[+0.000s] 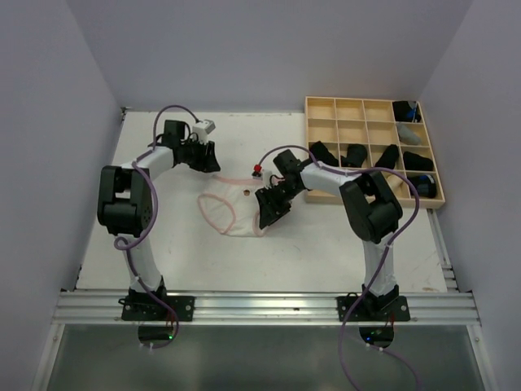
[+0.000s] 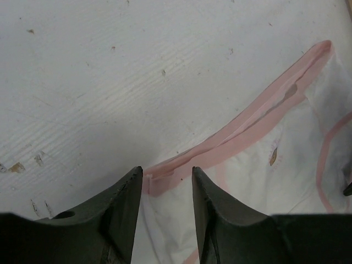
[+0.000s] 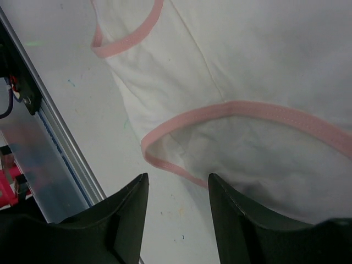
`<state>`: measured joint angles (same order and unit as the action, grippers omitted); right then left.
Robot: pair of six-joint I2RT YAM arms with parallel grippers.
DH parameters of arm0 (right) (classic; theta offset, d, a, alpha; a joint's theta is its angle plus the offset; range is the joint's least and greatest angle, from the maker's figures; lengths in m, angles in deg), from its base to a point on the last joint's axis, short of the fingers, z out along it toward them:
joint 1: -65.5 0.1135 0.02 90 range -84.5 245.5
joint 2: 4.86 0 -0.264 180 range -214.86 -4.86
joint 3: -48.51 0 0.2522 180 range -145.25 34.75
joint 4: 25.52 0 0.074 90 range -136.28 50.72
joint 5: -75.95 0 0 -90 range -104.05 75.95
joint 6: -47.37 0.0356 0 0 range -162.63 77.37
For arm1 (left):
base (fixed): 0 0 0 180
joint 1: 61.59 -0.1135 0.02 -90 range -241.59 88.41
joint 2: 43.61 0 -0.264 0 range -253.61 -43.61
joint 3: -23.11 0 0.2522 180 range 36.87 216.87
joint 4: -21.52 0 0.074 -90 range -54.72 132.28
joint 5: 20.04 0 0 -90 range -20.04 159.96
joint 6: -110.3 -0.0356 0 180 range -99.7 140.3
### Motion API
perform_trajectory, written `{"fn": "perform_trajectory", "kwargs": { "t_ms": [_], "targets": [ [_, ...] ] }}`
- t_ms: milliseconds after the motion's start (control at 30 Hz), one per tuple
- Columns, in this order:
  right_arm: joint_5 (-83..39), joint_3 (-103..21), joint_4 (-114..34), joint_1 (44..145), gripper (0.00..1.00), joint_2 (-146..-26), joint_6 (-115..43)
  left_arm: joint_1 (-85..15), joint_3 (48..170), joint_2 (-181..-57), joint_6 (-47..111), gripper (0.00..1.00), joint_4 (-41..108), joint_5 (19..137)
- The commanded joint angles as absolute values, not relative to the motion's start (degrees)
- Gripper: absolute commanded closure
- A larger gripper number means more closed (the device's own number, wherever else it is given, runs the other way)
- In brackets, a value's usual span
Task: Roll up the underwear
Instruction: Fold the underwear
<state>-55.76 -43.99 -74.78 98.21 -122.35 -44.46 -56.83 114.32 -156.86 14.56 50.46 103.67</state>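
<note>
One whitish underwear (image 1: 230,210) with pink edging lies flat on the white table, between my two arms. My left gripper (image 1: 208,165) is low over its far left corner. In the left wrist view the gripper (image 2: 166,173) is open, with the pink waistband corner (image 2: 165,179) lying in the gap between the fingers. My right gripper (image 1: 269,213) hovers at the garment's right side. The right wrist view shows that gripper (image 3: 177,181) open over bare table, beside the pink-edged leg opening (image 3: 165,165), and holding nothing. Several black rolls (image 1: 355,155) sit in the tray.
The pale wooden grid tray (image 1: 358,100) stands at the back right, close behind my right arm. An aluminium rail (image 1: 260,305) runs along the table's near edge and shows in the right wrist view (image 3: 60,137). Purple-grey walls close in the left, right and back sides.
</note>
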Motion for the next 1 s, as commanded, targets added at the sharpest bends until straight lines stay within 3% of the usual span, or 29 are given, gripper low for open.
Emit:
{"fn": "perform_trajectory", "kwargs": {
  "t_ms": [0,333,833,967],
  "targets": [
    [-56.9,-44.2,-70.0,98.5,0.48,-122.3,-40.7,-56.8,116.1,-157.8,12.7,0.56,52.9,102.7],
    [-56.9,-44.8,-72.2,100.5,0.48,-121.7,-46.1,-56.7,112.3,-158.7,12.8,0.54,51.8,102.0],
    [-53.2,-43.0,-75.6,102.1,0.52,-122.4,-51.9,-56.8,111.8,-158.7,14.0,0.98,51.1,99.6],
    [-52.7,-41.9,-76.4,102.1,0.52,-122.6,-53.4,-56.8,111.9,-158.0,14.6,1.00,50.3,99.8]
  ]
}}
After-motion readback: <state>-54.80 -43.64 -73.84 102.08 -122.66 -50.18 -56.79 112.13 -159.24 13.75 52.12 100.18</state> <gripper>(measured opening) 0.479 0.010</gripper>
